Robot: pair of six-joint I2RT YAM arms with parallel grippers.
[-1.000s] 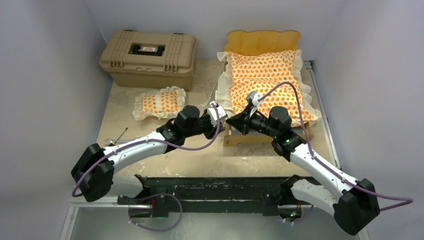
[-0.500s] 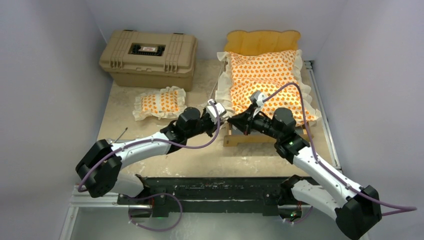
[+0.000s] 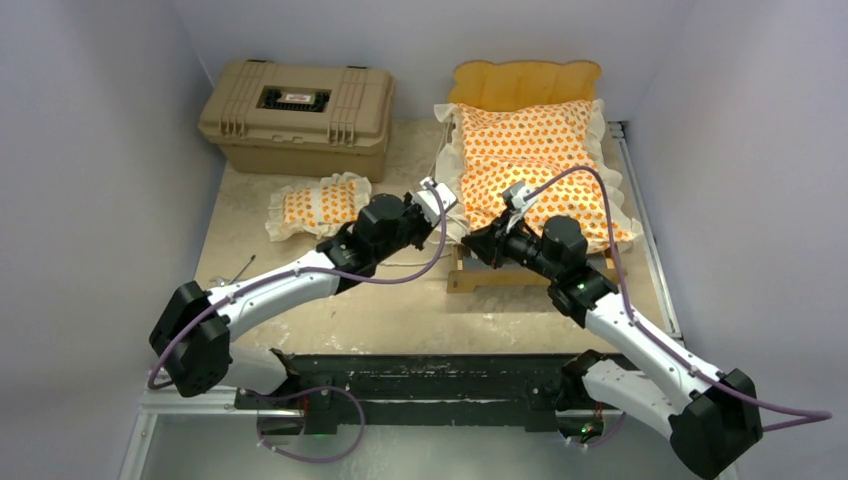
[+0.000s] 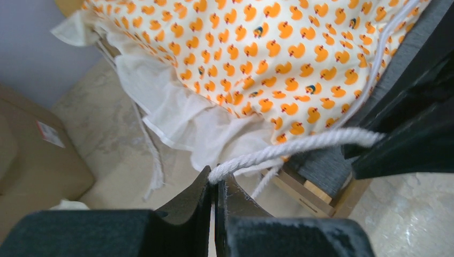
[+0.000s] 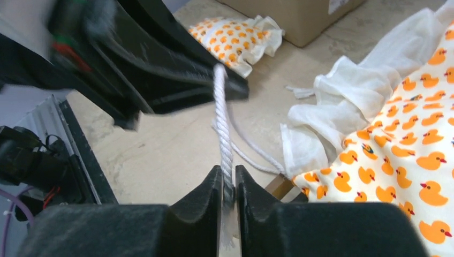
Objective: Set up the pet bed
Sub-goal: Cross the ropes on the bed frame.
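While two black-and-white arms reach in from the near edge of the marbled table (image 3: 400, 300), their grippers meet just in front of the bed's near left corner. The left gripper (image 4: 215, 181) has its dark fingers pressed together on the end of one white twisted cord (image 4: 300, 143). The right gripper (image 5: 229, 184) pinches that same cord between jaws standing almost closed, so a short stretch runs straight from one gripper to the other. This cord is plain only in the two wrist views. The right wrist view also shows a thinner strand trailing on the table toward the ruffle.

Beyond the grippers stands one light-wood bed frame (image 3: 500, 281), with a scalloped headboard at the far end. The left wrist view shows the grey woven base (image 4: 321, 160) under the lifted corner. On the frame lies one mattress cushion (image 3: 530, 160), soft white cloth printed with orange ducks. Its gauzy white ruffle spills over the left side.

One small matching pillow (image 3: 320, 203) rests on the table left of the bed and apart from it. Behind it, at the far left, sits one tan plastic hard case (image 3: 297, 115), boxy, with a ribbed lid and a label on top.
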